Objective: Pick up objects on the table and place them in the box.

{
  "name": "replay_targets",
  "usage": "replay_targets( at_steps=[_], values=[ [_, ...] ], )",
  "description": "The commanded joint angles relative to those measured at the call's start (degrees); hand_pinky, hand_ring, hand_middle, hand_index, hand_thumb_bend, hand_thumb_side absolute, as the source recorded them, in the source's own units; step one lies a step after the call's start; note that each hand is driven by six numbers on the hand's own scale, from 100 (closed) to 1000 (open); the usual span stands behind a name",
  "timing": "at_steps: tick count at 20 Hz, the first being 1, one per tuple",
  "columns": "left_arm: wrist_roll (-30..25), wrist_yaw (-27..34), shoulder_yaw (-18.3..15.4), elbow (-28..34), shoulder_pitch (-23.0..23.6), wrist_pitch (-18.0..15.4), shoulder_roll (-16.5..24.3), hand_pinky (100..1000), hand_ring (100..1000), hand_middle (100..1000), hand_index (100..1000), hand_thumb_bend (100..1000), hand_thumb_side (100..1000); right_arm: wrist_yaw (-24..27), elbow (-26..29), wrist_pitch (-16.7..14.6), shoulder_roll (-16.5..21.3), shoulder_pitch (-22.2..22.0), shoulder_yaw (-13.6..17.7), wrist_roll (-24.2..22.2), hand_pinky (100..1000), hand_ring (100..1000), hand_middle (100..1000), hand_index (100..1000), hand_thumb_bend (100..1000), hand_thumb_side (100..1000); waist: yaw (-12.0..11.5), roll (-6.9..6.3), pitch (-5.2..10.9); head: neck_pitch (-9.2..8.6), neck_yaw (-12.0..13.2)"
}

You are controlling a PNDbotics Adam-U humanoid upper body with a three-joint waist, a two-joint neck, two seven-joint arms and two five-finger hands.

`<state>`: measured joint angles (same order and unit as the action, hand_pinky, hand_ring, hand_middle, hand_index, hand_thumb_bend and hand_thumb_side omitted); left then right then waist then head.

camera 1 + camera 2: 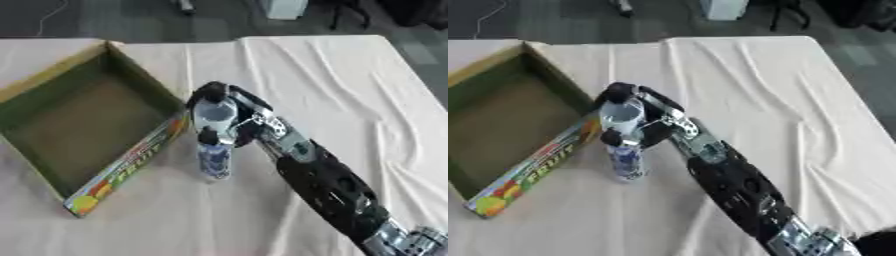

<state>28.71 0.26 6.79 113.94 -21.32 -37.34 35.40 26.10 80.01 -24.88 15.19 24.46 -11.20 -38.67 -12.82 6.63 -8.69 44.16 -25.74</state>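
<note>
Your right arm (337,190) crosses the desk (350,90); beside it the box (79,125) lies open. Your right hand (229,117) is curled round the bottle (214,150), just beside the box wall. Lift too low and it clips that wall.

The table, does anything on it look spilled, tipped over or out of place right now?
Nothing stands out. The bottle is upright beside the empty box, with the right hand curled round its top; the white cloth is only wrinkled.

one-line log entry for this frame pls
right robot hand: shut on bottle | bottle: upright, beside box, outside | box: nothing visible inside | left hand: not in view
</note>
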Motion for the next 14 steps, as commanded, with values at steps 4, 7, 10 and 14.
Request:
replay_targets(
  at_steps=[4,7,10,14],
  values=[
    [0.43,0.01,-0.75,0.66,-0.65,-0.71,1.43,703,743,854,853,161,1000,9.22,7.82,-6.21,2.20,2.14,0.78,-8.73,100,100,100,100,557,100,-0.04,-0.55,0.83,-0.05,-0.80],
    [0.56,0.64,-0.61,0.66,-0.86,-0.81,1.43,701,745,854,858,161,1000,12.21,12.08,-4.99,4.14,2.85,1.07,-7.17,100,100,100,100,543,100,-0.18,-0.54,0.93,-0.05,-1.16],
    [0.33,1.86,-0.73,0.66,-1.28,-1.28,1.62,705,748,853,853,162,1000,14.21,15.38,-4.01,5.96,3.90,1.29,-5.05,100,100,100,100,549,100,-0.39,-0.49,1.03,-0.05,-1.79],
    [-0.05,2.20,-1.04,0.66,-1.78,-1.86,1.86,711,754,852,848,162,1000,16.68,18.96,-3.02,8.12,5.59,0.90,-2.79,100,100,100,100,540,100,-0.66,-0.40,1.07,-0.05,-2.30]
  ],
)
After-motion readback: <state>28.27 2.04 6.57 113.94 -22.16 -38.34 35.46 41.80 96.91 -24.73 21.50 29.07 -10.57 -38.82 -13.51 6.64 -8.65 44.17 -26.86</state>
